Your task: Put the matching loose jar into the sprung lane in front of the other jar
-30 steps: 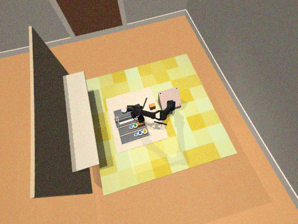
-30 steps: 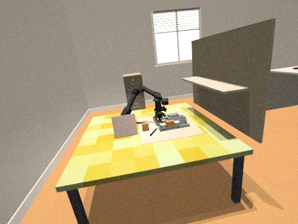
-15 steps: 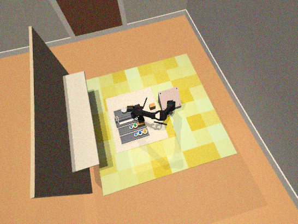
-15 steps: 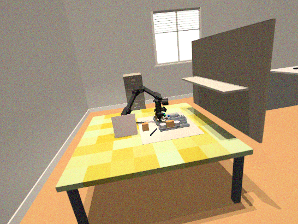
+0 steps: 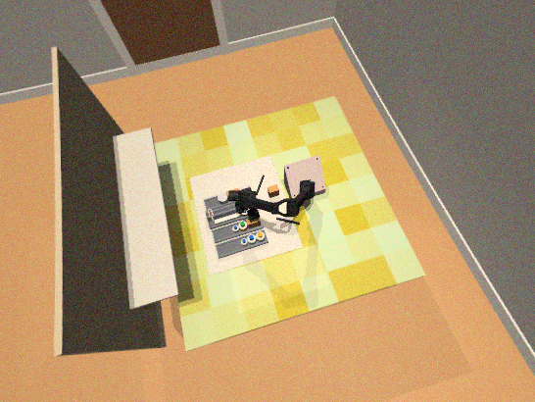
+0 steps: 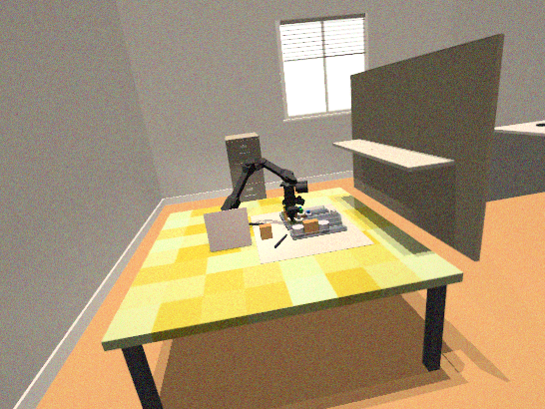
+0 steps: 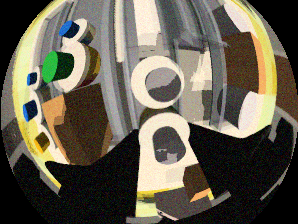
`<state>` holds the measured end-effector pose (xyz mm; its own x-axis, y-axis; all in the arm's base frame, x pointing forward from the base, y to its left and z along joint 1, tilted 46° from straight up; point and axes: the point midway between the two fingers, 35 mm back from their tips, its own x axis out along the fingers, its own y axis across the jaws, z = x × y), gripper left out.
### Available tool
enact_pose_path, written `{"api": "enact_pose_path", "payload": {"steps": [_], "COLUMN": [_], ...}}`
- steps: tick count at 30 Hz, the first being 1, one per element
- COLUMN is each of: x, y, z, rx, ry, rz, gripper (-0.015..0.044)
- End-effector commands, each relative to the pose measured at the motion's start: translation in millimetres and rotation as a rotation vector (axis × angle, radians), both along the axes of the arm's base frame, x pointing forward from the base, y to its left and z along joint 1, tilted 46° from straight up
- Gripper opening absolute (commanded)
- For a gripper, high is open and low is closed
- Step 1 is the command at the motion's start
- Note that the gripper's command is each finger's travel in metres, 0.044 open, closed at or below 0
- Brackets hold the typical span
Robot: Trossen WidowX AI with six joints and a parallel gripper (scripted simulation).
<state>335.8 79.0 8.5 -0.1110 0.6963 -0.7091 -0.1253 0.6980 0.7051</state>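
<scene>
My gripper (image 7: 162,129) (image 5: 252,215) (image 6: 292,212) is shut on a cream jar with a grey lid (image 7: 162,141) and holds it upright at the front end of a lane of the grey rack (image 5: 229,250) (image 6: 330,219). A matching cream jar with a grey lid (image 7: 158,84) stands just ahead of it in the same lane. I cannot tell whether the two jars touch. The pusher plate is not clear in any view. A green-lidded jar (image 7: 56,66) (image 5: 242,226) and a blue-lidded jar (image 7: 69,30) (image 5: 251,238) stand in lanes to the left.
Brown blocks (image 7: 80,125) (image 7: 240,63) stand on both sides of the lane's front. On the cream mat (image 5: 284,242) lie an orange box (image 5: 273,190) (image 6: 266,230) and a black pen (image 5: 288,221) (image 6: 280,240). A tilted grey board (image 5: 305,175) (image 6: 228,229) stands by the arm's base.
</scene>
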Motion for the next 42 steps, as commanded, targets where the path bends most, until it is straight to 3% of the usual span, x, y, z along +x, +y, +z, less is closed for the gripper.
{"api": "enact_pose_path", "payload": {"steps": [1,42], "x": [3.5,-1.7], "y": [2.6,11.1], "z": [0.4,-6.7], "rx": [0.012,0.013], "ry": [-0.015,-0.014], "rz": [-0.005,-0.005], "gripper": [0.0,0.0]}}
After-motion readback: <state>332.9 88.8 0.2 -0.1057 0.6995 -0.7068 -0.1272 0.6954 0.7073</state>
